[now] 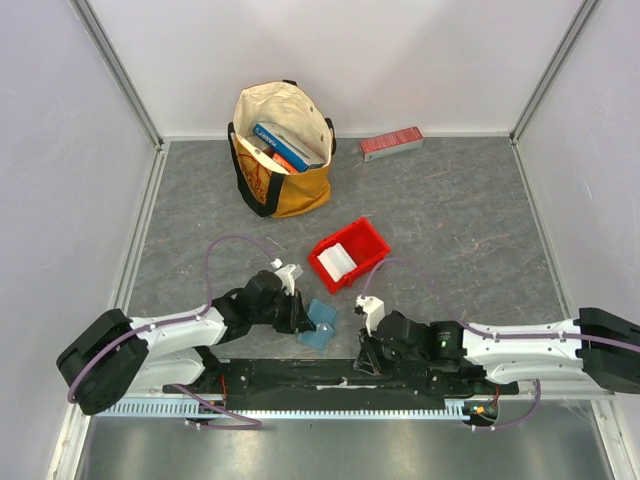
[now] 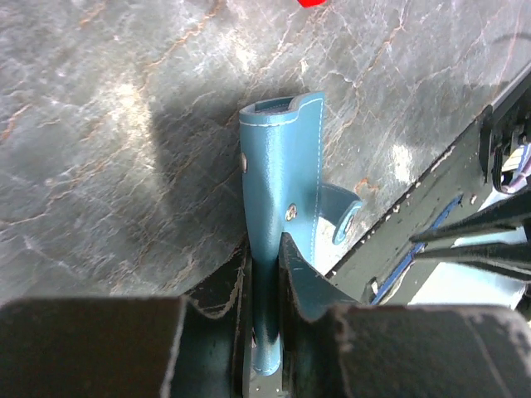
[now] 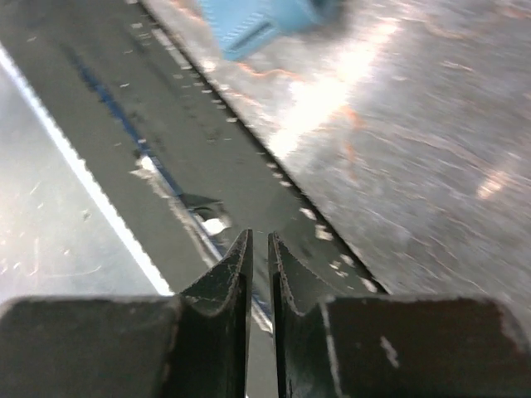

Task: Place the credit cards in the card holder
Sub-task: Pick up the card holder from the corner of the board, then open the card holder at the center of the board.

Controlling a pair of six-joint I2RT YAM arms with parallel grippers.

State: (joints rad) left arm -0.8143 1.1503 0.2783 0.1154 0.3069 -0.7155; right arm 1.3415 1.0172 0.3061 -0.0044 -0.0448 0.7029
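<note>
The left gripper [image 2: 265, 249] has its fingers clamped on the teal card holder [image 2: 282, 157], which juts out ahead of the fingertips, near the black front rail [image 2: 431, 207] on their right. Farther ahead, white credit cards [image 1: 337, 261] lie in a red bin [image 1: 372, 240]. The right gripper [image 3: 259, 245] is empty, its fingers nearly together over the rail. Open grey marbled table [image 3: 431, 166] spreads to their right.

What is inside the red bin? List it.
The red bin holds white cards, seemingly stacked at its left end. Anything beneath them is covered, so their count cannot be told.
</note>
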